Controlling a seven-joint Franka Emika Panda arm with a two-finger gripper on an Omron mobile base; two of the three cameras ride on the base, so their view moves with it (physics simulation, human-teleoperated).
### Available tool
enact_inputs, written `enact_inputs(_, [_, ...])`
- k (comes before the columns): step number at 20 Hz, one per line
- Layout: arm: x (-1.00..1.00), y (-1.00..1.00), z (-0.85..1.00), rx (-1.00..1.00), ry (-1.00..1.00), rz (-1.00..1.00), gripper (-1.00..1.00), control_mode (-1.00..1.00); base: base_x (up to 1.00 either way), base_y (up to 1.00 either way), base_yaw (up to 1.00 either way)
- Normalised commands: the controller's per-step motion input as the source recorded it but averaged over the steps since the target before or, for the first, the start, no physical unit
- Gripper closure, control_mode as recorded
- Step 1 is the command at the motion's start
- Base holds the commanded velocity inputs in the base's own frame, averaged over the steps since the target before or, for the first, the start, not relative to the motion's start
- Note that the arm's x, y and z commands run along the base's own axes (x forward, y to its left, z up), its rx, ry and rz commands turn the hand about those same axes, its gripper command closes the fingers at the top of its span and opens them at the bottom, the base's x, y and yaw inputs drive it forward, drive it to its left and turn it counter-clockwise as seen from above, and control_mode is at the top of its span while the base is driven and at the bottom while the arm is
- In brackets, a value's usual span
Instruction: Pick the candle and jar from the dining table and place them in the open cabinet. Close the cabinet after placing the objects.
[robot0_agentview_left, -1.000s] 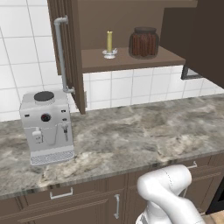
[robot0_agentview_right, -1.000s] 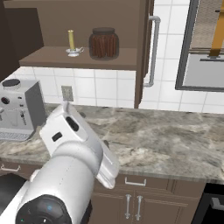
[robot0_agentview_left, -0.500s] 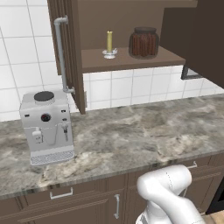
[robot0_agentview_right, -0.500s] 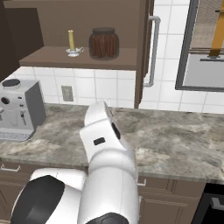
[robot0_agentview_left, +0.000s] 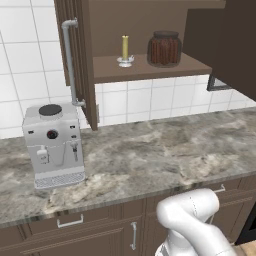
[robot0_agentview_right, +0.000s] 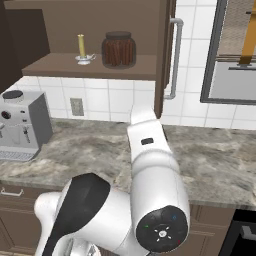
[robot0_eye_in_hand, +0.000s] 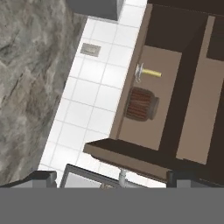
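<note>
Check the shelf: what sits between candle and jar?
Nothing: bare shelf separates the candle and jar, clearest in the left base view.

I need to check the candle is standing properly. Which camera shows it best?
The left base view: the candle stands upright on the cabinet shelf, left of the jar. The right base view shows the same; the hand view is tilted, so the candle only looks sideways there.

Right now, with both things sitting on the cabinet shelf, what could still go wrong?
1. The candle stands about midway back on the shelf, but a door swinging shut hard might still jolt and topple it.
2. The jar also sits about midway back but could still get nudged.
3. The open gripper might miss the thin bar handle.
</note>
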Motion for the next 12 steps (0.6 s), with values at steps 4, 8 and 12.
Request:
enact_inputs(4, [0.61,-0.14,0.00,0.07,0.00,0.00,-1.00,-1.00,0.00,0.00,0.00])
enact_inputs(8, [0.57,-0.11,-0.02,0.00,0.00,0.00,-1.00,-1.00,0.00,0.00,0.00])
enact_inputs(12, [0.55,-0.16,-0.03,0.00,0.00,0.00,-1.00,-1.00,0.00,0.00,0.00])
